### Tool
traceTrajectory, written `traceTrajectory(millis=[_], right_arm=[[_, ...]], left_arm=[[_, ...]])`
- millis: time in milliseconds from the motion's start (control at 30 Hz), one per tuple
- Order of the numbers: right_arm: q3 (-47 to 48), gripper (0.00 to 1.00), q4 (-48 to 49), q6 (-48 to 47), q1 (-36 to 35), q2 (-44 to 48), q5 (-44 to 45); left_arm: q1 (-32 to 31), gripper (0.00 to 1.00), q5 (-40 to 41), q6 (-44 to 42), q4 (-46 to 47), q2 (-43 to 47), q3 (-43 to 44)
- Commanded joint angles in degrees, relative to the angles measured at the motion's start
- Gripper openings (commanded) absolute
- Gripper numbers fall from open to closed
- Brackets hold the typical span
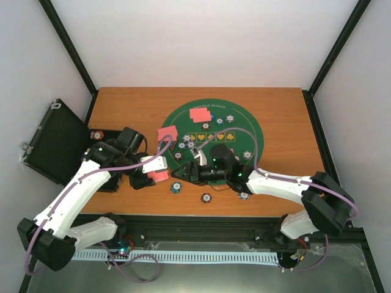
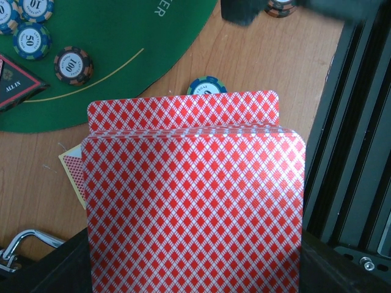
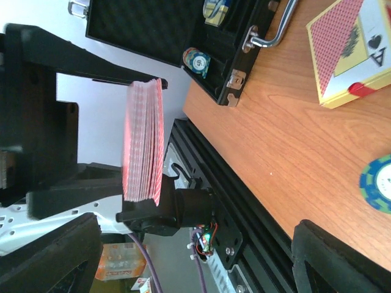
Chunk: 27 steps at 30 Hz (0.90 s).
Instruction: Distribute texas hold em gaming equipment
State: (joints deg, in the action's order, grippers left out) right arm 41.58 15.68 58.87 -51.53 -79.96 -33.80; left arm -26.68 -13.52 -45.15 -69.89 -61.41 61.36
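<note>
left gripper (image 1: 157,173) clamps a thick deck of red diamond-patterned cards (image 2: 192,213); right gripper (image 1: 182,172) stands spread wide.

Red-backed cards (image 2: 192,207) near striped chips (image 2: 73,65)

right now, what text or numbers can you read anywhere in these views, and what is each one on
"10": chip at the top edge
"50": blue chip
"100": dark chip
"ALL IN": triangle marker
"A" with a spade: card box
"ER": end of a cut-off word on the green mat
Too small to read: the print on the teal-edged chip and the mat's lettering in the top view.
</note>
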Motion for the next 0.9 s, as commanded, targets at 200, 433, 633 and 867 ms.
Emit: traceTrajectory(millis=[200, 433, 633, 867], right_arm=[[4.88, 0.85, 10.06, 3.32, -4.29, -7.24, -0.49], [6.19, 0.84, 12.56, 4.61, -4.96, -10.04, -1.5], [9.39, 0.84, 13.08, 4.7, -5.74, -12.91, -2.43], [12.05, 0.82, 15.31, 6.24, -6.26, -17.42, -3.49]], left_arm=[[0.05, 0.12, -0.47, -0.09, -1.06, 0.62, 2.03], [0.05, 0.12, -0.61, -0.18, -1.11, 0.83, 2.24], [0.05, 0.12, -0.87, -0.18, -1.79, 1.05, 2.92], [0.04, 0.12, -1.08, -0.28, -2.26, 1.37, 3.46]])
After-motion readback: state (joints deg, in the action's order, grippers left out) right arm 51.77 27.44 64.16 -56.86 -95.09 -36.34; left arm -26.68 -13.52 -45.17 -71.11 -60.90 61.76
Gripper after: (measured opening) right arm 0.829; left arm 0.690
